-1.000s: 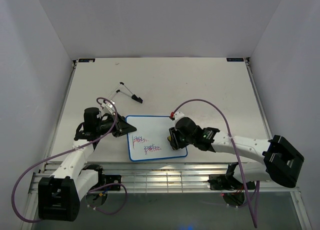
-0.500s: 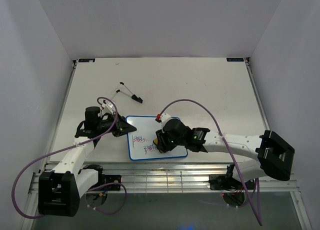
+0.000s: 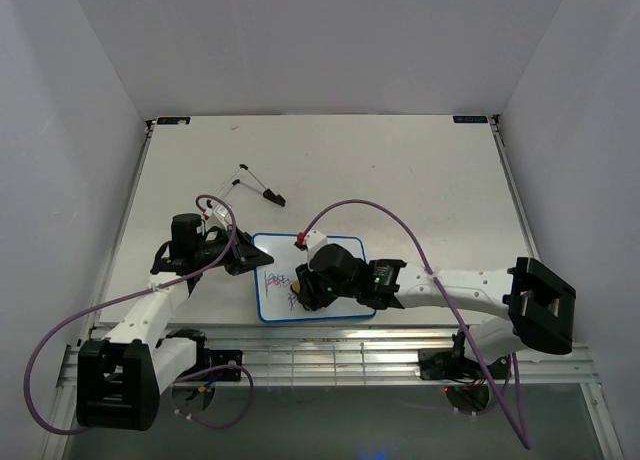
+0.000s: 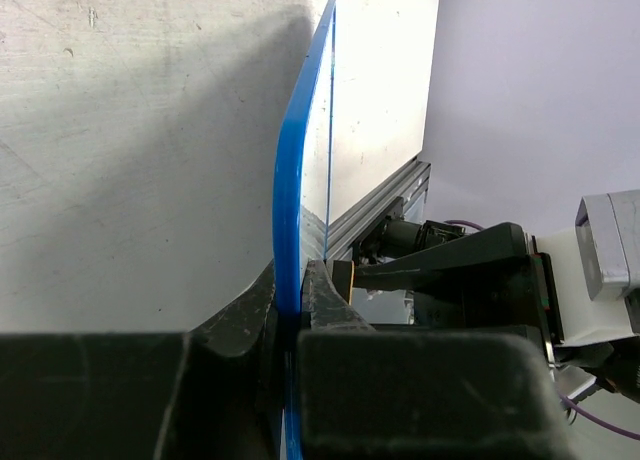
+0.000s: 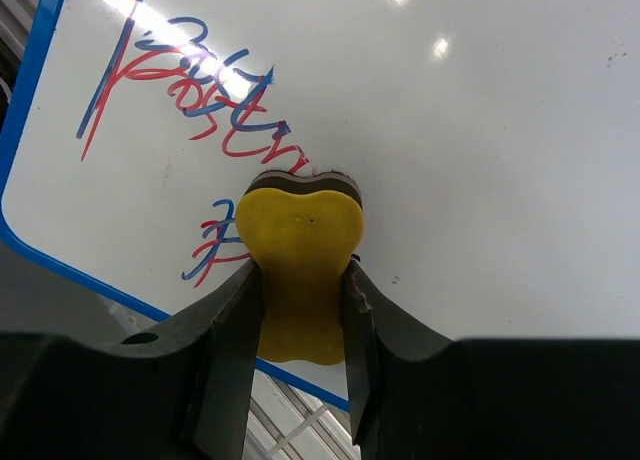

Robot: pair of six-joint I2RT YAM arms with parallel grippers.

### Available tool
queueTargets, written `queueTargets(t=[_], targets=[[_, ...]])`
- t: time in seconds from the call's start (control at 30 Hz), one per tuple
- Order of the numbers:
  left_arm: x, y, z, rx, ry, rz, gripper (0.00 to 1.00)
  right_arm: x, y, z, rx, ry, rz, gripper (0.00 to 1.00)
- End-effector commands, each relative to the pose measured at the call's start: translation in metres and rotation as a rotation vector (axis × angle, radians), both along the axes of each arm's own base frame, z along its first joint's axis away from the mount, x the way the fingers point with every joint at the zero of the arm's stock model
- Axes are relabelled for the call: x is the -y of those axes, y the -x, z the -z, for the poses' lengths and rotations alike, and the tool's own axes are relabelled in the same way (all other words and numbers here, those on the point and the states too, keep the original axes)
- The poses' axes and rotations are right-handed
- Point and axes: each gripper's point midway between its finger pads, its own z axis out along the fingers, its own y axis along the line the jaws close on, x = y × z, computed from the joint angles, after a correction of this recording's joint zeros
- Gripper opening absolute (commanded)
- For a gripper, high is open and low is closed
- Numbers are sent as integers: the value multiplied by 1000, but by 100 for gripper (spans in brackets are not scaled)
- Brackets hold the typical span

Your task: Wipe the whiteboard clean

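The whiteboard [image 3: 340, 255], white with a blue frame, lies near the table's front edge. Red and blue writing [image 3: 278, 280] remains on its left part. My left gripper [image 3: 243, 260] is shut on the board's left edge; in the left wrist view the blue frame [image 4: 290, 180] runs edge-on between its fingers [image 4: 300, 280]. My right gripper [image 3: 303, 286] is shut on a yellow eraser [image 5: 300, 225] and presses it on the board [image 5: 480, 130], over the lower scribbles [image 5: 190, 80]. The board's right part is white.
A thin folding stand with black ends [image 3: 258, 185] lies on the table behind the board. A metal rail [image 3: 330, 345] runs along the front edge. Grey walls close in the table on three sides.
My right gripper has slid left across the board with the eraser, from the right side onto the writing. Part of the lower writing is gone. The left arm has held still.
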Motion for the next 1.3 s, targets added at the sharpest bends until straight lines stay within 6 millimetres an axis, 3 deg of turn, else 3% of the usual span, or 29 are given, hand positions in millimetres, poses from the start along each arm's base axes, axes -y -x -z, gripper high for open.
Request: queueTargets(t=[0.0,0.07,0.17,0.27,0.53,0.67,0.83,0.93,1.07,1.27], targets=[[-5,-15,-4,96,-73,-16,0,36,-10,35,5,118,92,8],[-5,-16,-4,96,-76,-20,0,52,-13,47,-10,143,122,8],[-6,-16,-4,95,-77,-22,0,65,-19,47,-3,142,147,8],[-6,-16,-3,90,-77,-22,0,66,-16,43,0,135,119,8],[-6,-16,-4,95,-79,-27,0,16,4,10,-50,28,-49,8],[-5,-16,-5,98,-73,-20,0,-9,20,4,-65,40,-134,8],[-5,-16,-5,104,-72,-20,0,-34,41,-9,-89,18,-218,8],[-5,-16,-6,107,-71,-19,0,-42,41,-13,-81,1,-226,8],[-5,-15,-6,107,-68,-16,0,-35,26,-10,-56,38,-192,8],[-4,-14,-8,112,-64,-13,0,19,-23,16,-35,171,23,8]])
